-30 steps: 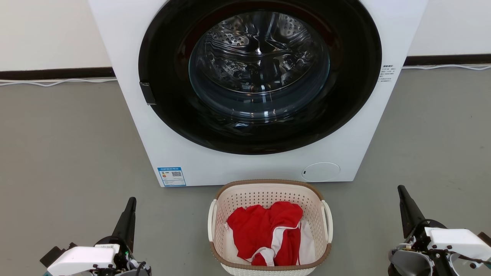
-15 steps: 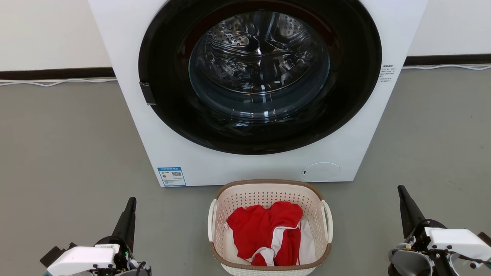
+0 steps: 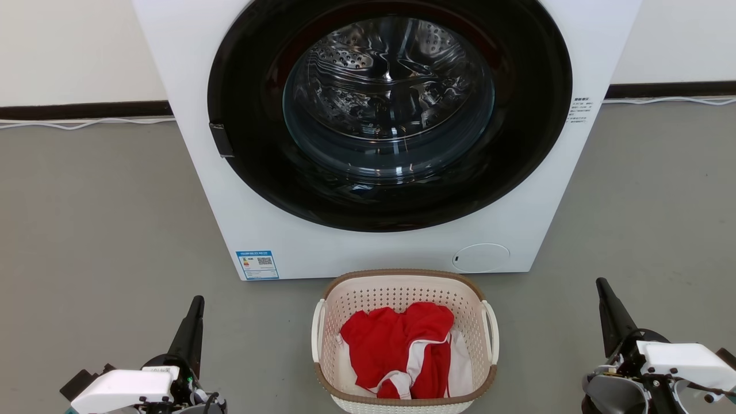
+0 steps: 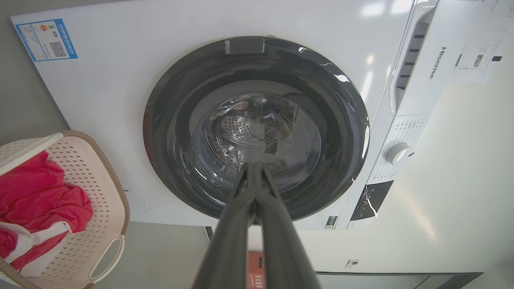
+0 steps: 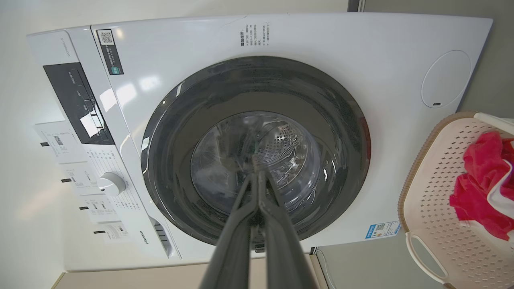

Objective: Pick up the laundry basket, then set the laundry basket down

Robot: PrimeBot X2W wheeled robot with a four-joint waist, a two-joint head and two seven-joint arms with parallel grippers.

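The laundry basket (image 3: 397,290), cream with a brown rim and white side handles, stands on the grey floor just in front of the washing machine, holding red and white clothes (image 3: 402,348). My left gripper (image 3: 197,303) is shut, empty, well to the basket's left. My right gripper (image 3: 602,284) is shut, empty, well to its right. In the left wrist view the basket (image 4: 102,192) sits at the lower left beside the shut left gripper (image 4: 253,165). The right wrist view has the basket (image 5: 433,172) at the right edge and the shut right gripper (image 5: 257,173).
A large white washing machine (image 3: 190,86) with a dark round door (image 3: 390,115), closed, stands right behind the basket. A wall with a dark skirting (image 3: 86,109) and a white cable runs along the back. Grey floor (image 3: 98,218) stretches on both sides.
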